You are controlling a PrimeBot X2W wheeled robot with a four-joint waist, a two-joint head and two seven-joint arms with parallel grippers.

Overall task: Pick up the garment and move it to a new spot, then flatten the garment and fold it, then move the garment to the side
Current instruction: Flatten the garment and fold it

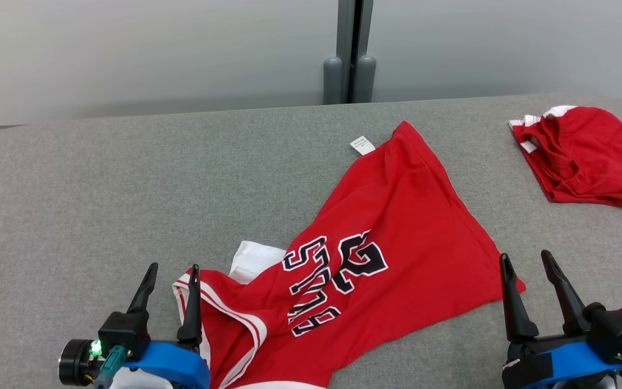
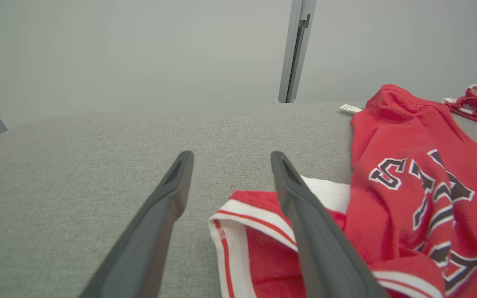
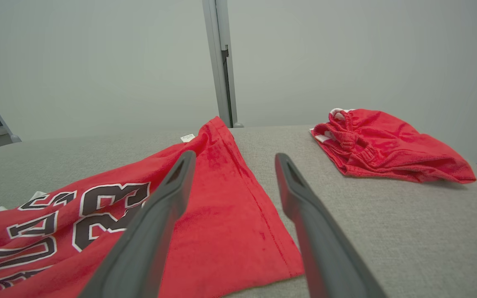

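Observation:
A red jersey garment (image 1: 392, 227) with black-and-white lettering and white trim lies crumpled on the grey padded table (image 1: 100, 189), stretching from the centre toward the near edge. My left gripper (image 1: 173, 271) stands open at the lower left, its inner finger over the garment's white-trimmed edge (image 2: 255, 217). My right gripper (image 1: 527, 259) stands open at the lower right, beside the garment's right corner (image 3: 280, 256). Neither holds anything. A small white tag (image 1: 363, 145) sticks out at the garment's far end.
A second red garment (image 1: 586, 154) with white trim lies bunched at the table's far right corner, also in the right wrist view (image 3: 387, 145). A grey post (image 1: 350, 51) rises against the pale wall behind the table. Bare grey surface spreads to the left.

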